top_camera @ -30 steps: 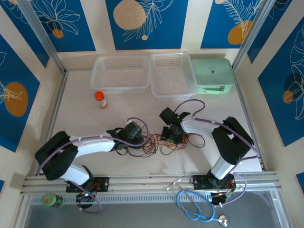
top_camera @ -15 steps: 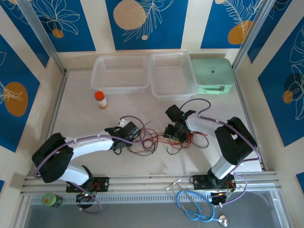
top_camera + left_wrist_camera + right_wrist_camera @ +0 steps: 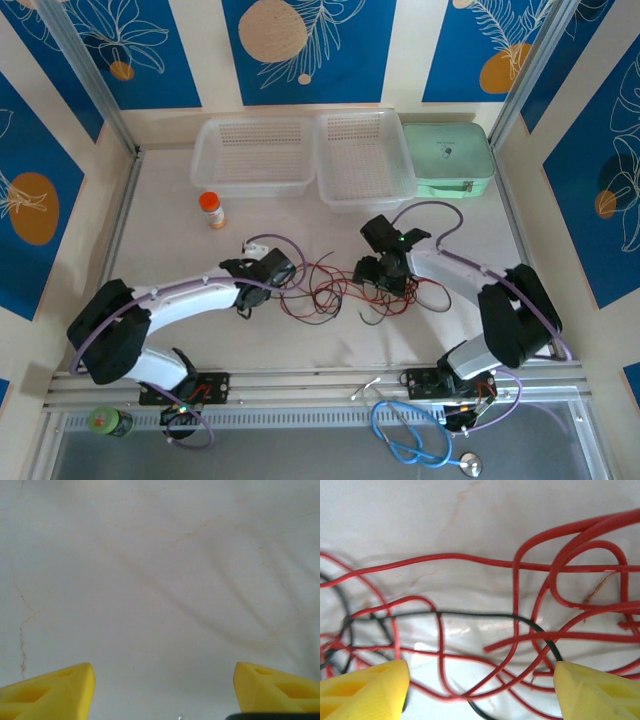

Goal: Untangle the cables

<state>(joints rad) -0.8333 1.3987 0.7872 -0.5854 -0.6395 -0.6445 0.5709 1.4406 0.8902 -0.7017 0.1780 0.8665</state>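
The cables (image 3: 335,292) are thin red and black wires lying in a loose tangle on the white table, between the two arms. My left gripper (image 3: 262,276) sits at the tangle's left edge. In the left wrist view the left gripper (image 3: 162,674) is open over bare table, with nothing between its yellow fingertips (image 3: 60,690). My right gripper (image 3: 386,274) hovers over the tangle's right part. In the right wrist view the right gripper (image 3: 481,674) is open, and red loops and one black wire of the cables (image 3: 470,615) lie on the table below it, not gripped.
Two clear plastic bins (image 3: 255,160) (image 3: 365,165) and a mint green case (image 3: 448,158) line the back. An orange-capped bottle (image 3: 211,209) stands at back left. A light blue stethoscope and a green bottle (image 3: 108,421) lie beyond the front rail.
The right gripper has opened wider and moved right and back. The left gripper has drawn left, off the tangle. The wires now lie more spread out.
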